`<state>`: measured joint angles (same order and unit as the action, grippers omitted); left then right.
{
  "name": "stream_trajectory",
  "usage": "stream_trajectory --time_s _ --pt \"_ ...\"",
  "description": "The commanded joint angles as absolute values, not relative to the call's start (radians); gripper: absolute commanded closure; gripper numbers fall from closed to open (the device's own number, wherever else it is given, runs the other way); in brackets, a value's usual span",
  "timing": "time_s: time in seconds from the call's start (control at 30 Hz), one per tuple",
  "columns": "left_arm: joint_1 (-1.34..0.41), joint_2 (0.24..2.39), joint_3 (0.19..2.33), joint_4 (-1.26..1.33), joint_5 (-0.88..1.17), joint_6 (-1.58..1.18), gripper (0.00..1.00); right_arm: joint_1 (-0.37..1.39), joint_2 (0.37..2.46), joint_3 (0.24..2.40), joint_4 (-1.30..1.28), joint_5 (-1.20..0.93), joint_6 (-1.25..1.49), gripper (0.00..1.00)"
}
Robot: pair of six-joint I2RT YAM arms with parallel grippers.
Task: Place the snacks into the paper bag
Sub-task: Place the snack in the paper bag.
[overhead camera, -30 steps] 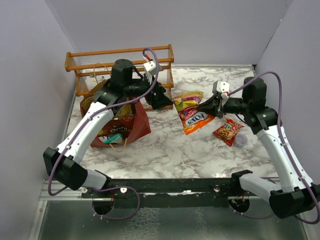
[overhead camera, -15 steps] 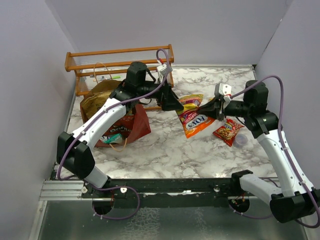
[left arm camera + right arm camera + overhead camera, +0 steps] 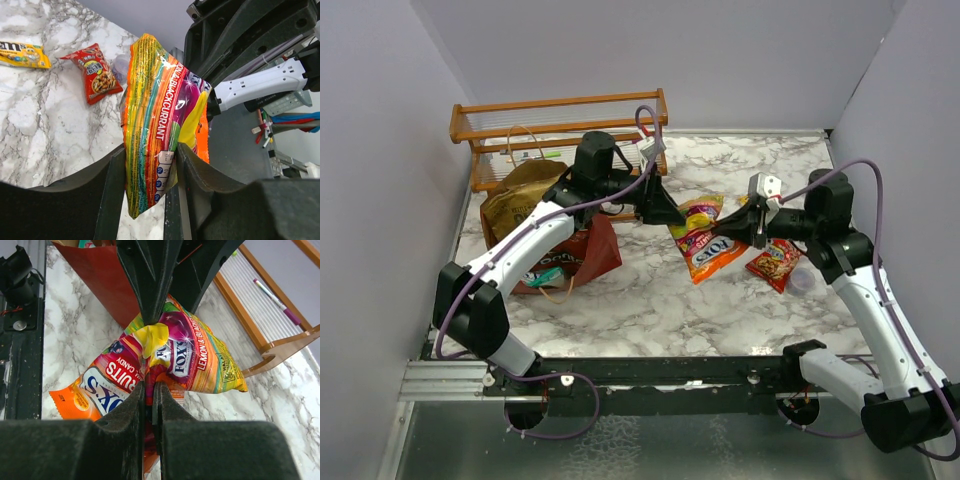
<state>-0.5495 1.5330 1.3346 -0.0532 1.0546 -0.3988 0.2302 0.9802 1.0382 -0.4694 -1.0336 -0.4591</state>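
Left end effector (image 3: 150, 156) closing and right end effector (image 3: 149, 388) clamped on orange packet (image 3: 708, 240), paper bag (image 3: 602, 246) holding snacks (image 3: 544, 275)

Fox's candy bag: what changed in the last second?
The left gripper swung right from by the paper bag and is closing on the other end of the Fox's candy bag. The right gripper kept its pinch on it, so only the right holds it now. Paper bag, small red packet and purple cup stayed put.

We read "FOX'S", "FRUITS" and "LEMON & BLACKCURRANT" on the orange candy packet (image 3: 185, 360), and part of "m&m's" on the yellow packet (image 3: 22, 54).
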Motion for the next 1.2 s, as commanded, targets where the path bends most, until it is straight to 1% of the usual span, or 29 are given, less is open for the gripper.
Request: stream_trajectory --time_s 0.0,0.1,0.2,0.3,0.37,0.5,0.57,0.7,0.73,0.8,0.9,1.17 --pt "-0.554 1.482 1.319 -0.005 1.114 -0.411 0.62 0.238 0.959 1.031 -0.397 -1.027 -0.431 0.99" --pt "-0.554 1.476 1.316 -0.005 1.114 -0.407 0.67 0.238 0.959 1.027 -0.395 -1.026 -0.428 0.99" --pt "-0.554 1.468 1.317 -0.005 1.117 -0.404 0.76 0.238 0.958 1.018 -0.391 -1.018 -0.423 0.99" --pt "-0.554 1.455 1.316 -0.007 1.119 -0.39 0.9 0.238 0.953 1.004 -0.392 -1.001 -0.421 0.99" --pt "-0.555 1.443 1.318 -0.018 1.116 -0.364 1.0 0.238 0.943 0.991 -0.39 -0.988 -0.423 0.97" --pt "-0.552 1.415 1.323 -0.057 1.095 -0.301 1.0 0.238 0.929 0.964 -0.379 -0.979 -0.411 0.85" --pt "-0.551 1.399 1.329 -0.076 1.091 -0.273 1.0 0.238 0.922 0.955 -0.378 -0.975 -0.408 0.76" --pt "-0.537 1.365 1.344 -0.117 1.08 -0.22 1.0 0.238 0.904 0.943 -0.38 -0.944 -0.409 0.47" --pt "-0.53 1.356 1.348 -0.132 1.077 -0.205 1.0 0.238 0.897 0.941 -0.38 -0.933 -0.41 0.41" --pt "-0.515 1.339 1.349 -0.16 1.065 -0.176 1.0 0.236 0.885 0.936 -0.384 -0.914 -0.414 0.33" --pt "-0.492 1.313 1.373 -0.198 1.045 -0.131 1.0 0.227 0.866 0.931 -0.386 -0.901 -0.416 0.25" --pt "-0.417 1.246 1.451 -0.356 0.937 0.017 1.0 0.184 0.835 0.92 -0.369 -0.868 -0.386 0.14"
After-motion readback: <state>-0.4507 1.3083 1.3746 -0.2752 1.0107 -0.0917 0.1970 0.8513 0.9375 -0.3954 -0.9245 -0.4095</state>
